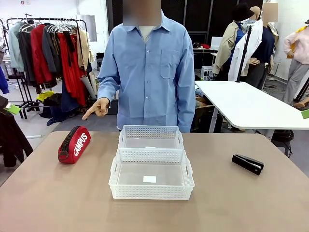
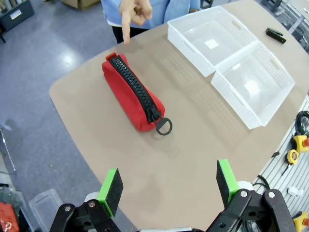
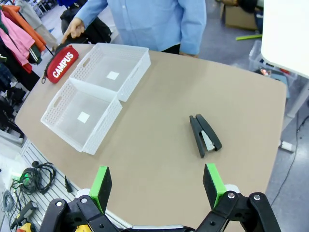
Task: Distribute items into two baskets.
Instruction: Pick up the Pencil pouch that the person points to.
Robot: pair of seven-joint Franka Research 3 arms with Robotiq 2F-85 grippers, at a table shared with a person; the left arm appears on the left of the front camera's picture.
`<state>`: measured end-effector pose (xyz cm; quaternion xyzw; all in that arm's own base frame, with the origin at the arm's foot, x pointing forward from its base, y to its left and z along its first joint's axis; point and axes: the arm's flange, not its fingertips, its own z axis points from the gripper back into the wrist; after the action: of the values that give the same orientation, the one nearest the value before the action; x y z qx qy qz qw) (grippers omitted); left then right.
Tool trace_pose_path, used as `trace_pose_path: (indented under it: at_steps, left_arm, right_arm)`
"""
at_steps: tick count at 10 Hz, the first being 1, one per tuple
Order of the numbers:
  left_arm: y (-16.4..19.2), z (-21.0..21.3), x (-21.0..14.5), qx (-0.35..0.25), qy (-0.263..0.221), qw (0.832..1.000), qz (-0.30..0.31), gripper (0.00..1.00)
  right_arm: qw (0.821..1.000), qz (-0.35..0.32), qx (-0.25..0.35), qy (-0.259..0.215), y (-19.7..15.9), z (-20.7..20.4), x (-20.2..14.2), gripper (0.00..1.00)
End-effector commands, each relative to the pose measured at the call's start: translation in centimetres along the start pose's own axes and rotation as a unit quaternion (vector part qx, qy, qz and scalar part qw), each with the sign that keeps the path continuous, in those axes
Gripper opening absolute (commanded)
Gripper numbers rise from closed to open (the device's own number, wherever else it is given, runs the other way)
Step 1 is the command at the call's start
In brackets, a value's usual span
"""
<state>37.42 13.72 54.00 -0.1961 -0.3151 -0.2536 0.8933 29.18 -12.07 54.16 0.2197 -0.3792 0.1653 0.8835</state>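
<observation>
There were two white baskets, one red pouch, one black stapler, one pointing hand and two grippers, the left gripper and the right gripper.

Stapler tiny in your left wrist view, detail unreadable; person cut off there above pointing hand. Front view: white label in near basket too small to read.

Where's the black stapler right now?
In the front view, the small slim black stapler lies on the brown table's right side, apart from the nearer white perforated plastic basket.
</observation>
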Motion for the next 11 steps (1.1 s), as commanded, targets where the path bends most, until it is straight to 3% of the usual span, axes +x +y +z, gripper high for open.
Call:
trace_pose_path:
  at_steps: [1,6,11]
  left_arm:
    - [0.7,-0.4,1.5,-0.009,0.009,1.0,0.012,1.0]
    - [2.9,-4.8,8.0,-0.004,0.089,0.995,0.037,1.0]
    - [4.4,-10.4,12.4,0.018,0.122,0.99,0.065,1.0]
  right_arm:
    - [1.0,-0.001,0.008,-0.006,-0.1,0.1,-0.1,1.0]
    - [1.0,-0.001,0.008,-0.006,-0.1,0.1,-0.1,1.0]
    - [1.0,-0.001,0.008,-0.006,-0.1,0.1,-0.1,1.0]
